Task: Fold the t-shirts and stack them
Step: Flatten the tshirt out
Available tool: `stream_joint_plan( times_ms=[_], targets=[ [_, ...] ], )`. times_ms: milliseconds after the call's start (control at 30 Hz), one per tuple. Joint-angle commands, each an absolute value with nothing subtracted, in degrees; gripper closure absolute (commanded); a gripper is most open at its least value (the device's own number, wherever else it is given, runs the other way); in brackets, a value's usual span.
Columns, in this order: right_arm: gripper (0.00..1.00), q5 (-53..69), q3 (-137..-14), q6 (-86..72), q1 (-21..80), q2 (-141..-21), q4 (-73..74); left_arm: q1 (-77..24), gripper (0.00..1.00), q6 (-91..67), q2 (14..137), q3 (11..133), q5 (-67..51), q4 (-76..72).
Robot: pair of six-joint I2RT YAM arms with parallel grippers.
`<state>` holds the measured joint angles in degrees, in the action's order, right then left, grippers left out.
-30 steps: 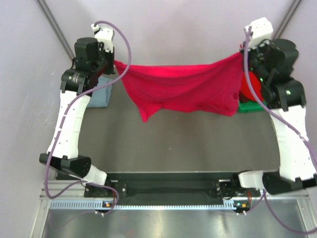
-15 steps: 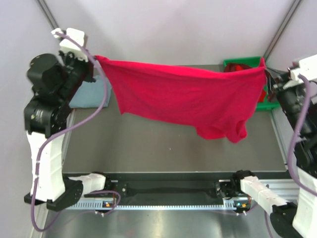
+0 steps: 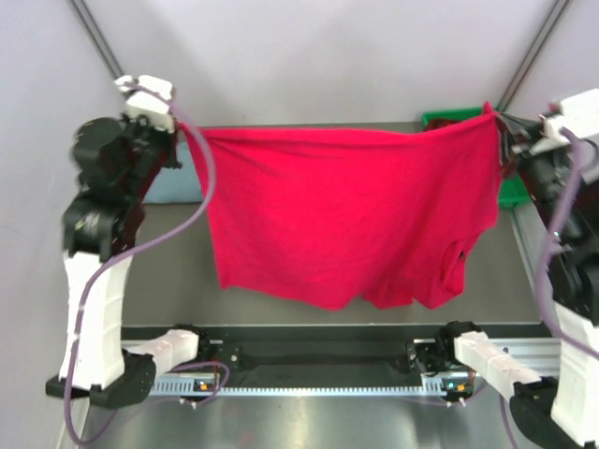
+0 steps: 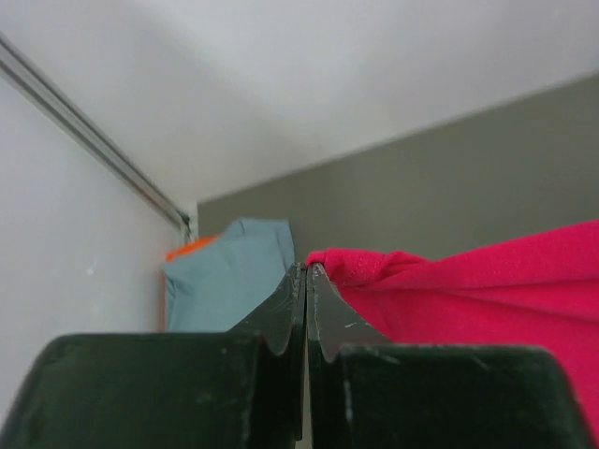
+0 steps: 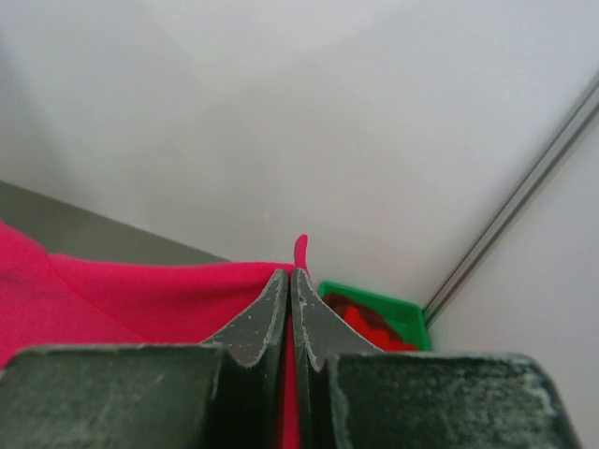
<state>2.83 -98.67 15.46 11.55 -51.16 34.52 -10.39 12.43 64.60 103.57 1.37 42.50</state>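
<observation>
Your left end effector (image 4: 306, 273) is clamped tight on one top corner of the red t-shirt (image 3: 346, 215). The cloth bunches right at its fingertips and trails off to that end effector's right. Your right end effector (image 5: 290, 274) is pinched closed on the opposite top corner, with a small tip of red poking up just above the closed jaws.

Between the two, the red t-shirt is held up in the air and spread wide. Its long axis runs side to side, from one end effector straight across to the other, and the top edge is pulled nearly level. From that edge the cloth hangs down toward the arm bases, over the desk (image 3: 168, 271). The bottom edge is uneven (lower in the middle than below the left end effector). A sleeve (image 3: 453, 269) dangles at the lower corner beneath the right end effector, so the shirt's body lies across rather than up and down.

Just beyond the left end effector's fingertips, slightly to their left, a grey-blue t-shirt (image 4: 229, 276) lies on the desk. Past the right end effector's tips and a little to their right sits the green bin (image 5: 372, 293) with red cloth (image 5: 367, 323) inside.
</observation>
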Motion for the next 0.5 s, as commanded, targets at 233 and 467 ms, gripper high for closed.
stream_joint_plan(
  times_ms=[233, 467],
  targets=[
    [1.00, 2.5, -87.8, 19.4, 11.1, -69.2, 20.8, -8.7, 1.00, 22.6, 81.5, 84.0, 3.2, 23.1],
    [1.00, 3.4, -88.9, 20.6, 11.2, -89.9, 14.8, -5.4, 1.00, 24.1, 102.2, 93.8, 1.8, 19.4]
  ],
)
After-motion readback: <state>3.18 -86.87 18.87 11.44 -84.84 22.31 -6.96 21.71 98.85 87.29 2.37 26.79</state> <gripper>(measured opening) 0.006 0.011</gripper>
